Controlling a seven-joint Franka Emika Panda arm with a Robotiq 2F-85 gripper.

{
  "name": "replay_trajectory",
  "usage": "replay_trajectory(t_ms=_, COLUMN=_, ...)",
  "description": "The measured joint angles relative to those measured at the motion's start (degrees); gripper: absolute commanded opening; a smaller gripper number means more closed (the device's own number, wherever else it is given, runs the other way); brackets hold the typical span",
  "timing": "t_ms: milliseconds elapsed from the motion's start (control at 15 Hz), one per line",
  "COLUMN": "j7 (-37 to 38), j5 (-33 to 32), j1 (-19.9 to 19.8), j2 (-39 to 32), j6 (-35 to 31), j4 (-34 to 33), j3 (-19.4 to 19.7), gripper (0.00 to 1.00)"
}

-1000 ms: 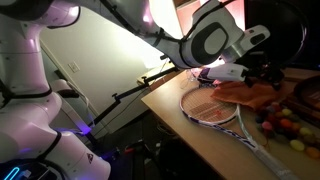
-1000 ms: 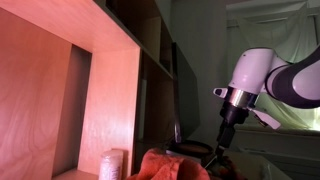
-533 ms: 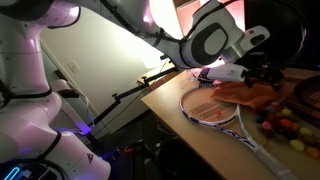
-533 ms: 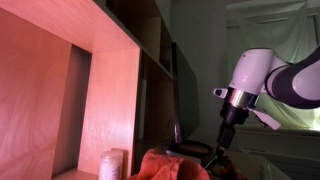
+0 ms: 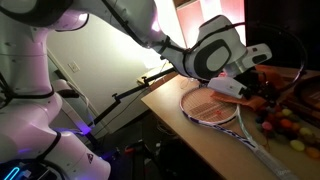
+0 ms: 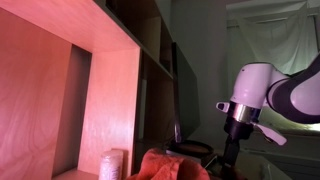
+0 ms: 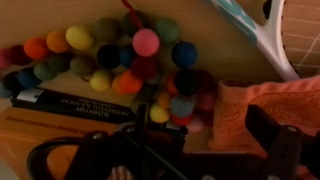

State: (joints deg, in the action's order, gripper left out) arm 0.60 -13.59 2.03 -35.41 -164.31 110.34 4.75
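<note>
"Starting from the biggest thing, what do you have on screen?" my colleague asks.

"The white arm (image 5: 120, 20) fills most of an exterior view, reaching in from the left over the tabletop (image 5: 205, 135). In an exterior view a tall wooden shelf unit (image 6: 100, 90) stands at the left, with a small pale roll (image 6: 112, 163) on its bottom board."

"And on the tabletop?"

"A tennis racket (image 5: 208, 105) lies flat, its head near the tabletop's edge and its handle running off to the lower right. An orange cloth (image 7: 270, 100) lies crumpled right by the racket head. In the wrist view it sits at the right. Next to it is a cluster of coloured balls (image 7: 140, 65), bunched in a heap. Below them in that view a long black book (image 7: 75, 103) with pale lettering lies flat."

"Where is the end effector?"

"My end effector (image 7: 165, 145) hangs low over the cloth and the balls. Its fingers (image 7: 280, 140) are spread wide and grip nothing. In the wrist view one finger overlaps the cloth's edge and the balls show between the two. I can't tell whether that finger touches the cloth."
</note>
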Motion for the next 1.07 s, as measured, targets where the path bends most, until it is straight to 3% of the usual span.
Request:
replay_trajectory(t_ms=467, j7=-5.36, j5=4.27, j1=-6.17, j2=-4.62, j6=0.00, j4=-0.59, j3=-2.88, gripper=1.00)
replay_trajectory(t_ms=933, j7=-8.26, j5=4.15, j1=-6.80, j2=-8.26, j6=0.00, j4=-3.14, j3=-2.81, gripper=1.00)
replay_trajectory(t_ms=1000, j7=-8.50, j5=4.00, j1=-6.71, j2=-8.58, j6=0.00, j4=-3.42, j3=-2.81, gripper=0.75)
replay_trajectory(t_ms=1067, j7=-8.55, j5=3.93, j1=-6.62, j2=-8.99, j6=0.00, j4=-3.74, j3=-2.82, gripper=0.72)
